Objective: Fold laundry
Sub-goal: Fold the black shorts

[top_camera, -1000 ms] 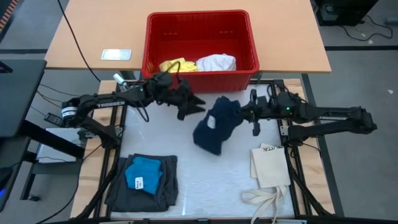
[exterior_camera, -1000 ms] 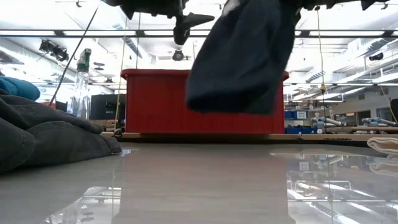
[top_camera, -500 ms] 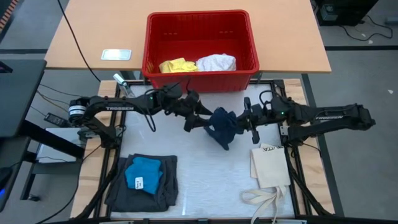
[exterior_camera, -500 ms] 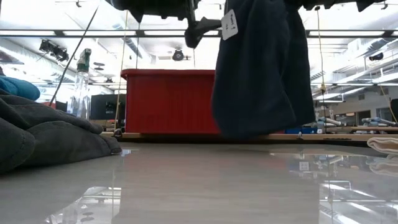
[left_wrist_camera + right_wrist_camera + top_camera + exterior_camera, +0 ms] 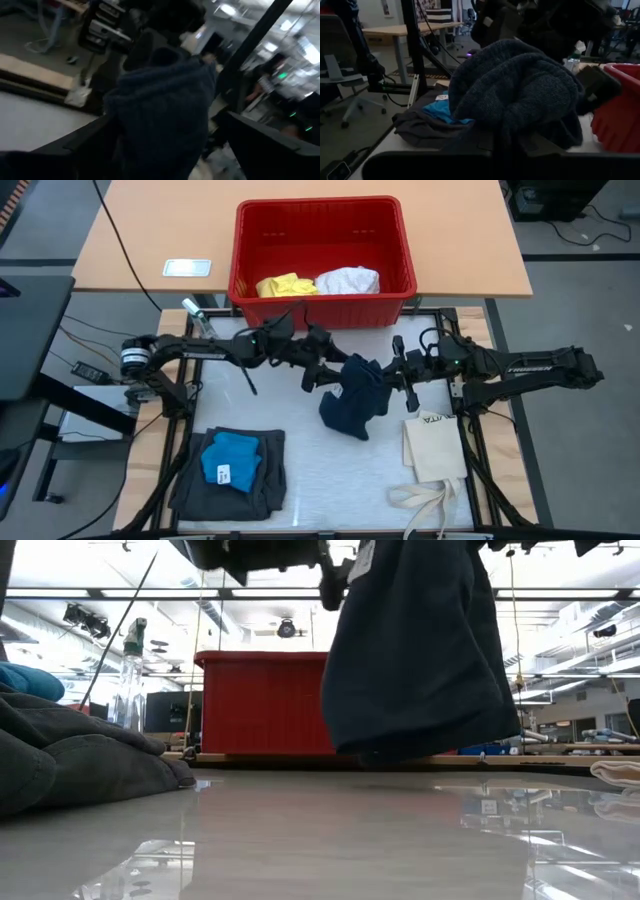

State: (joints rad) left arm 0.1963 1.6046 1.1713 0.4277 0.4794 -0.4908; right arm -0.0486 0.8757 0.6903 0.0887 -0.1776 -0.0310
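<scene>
A navy knitted cloth garment (image 5: 354, 395) is suspended above the centre of the white table (image 5: 300, 470), gripped from the right of the frame by the right end effector (image 5: 398, 372). In the low view the garment hangs clear of the table surface. The lifted hold is judged to let the fabric drop under its own weight, so that an edge can be found for spreading before folding.

The right end effector is closed, clamped on the upper right part of the navy garment. The left end effector (image 5: 330, 372) is positioned at the garment's upper left edge with its fingers spread fully apart. In the left wrist view the knitted fabric lies between the two dark fingers; a grip is not seen. A second hold is judged to be in preparation.

At the lower left of the high view, a bright blue folded cloth (image 5: 231, 460) rests on dark grey folded shorts (image 5: 195, 480). A yellow cloth (image 5: 283, 284) and a white cloth (image 5: 348, 280) lie in the red plastic basket (image 5: 322, 215) at upper centre, not yet folded.
</scene>
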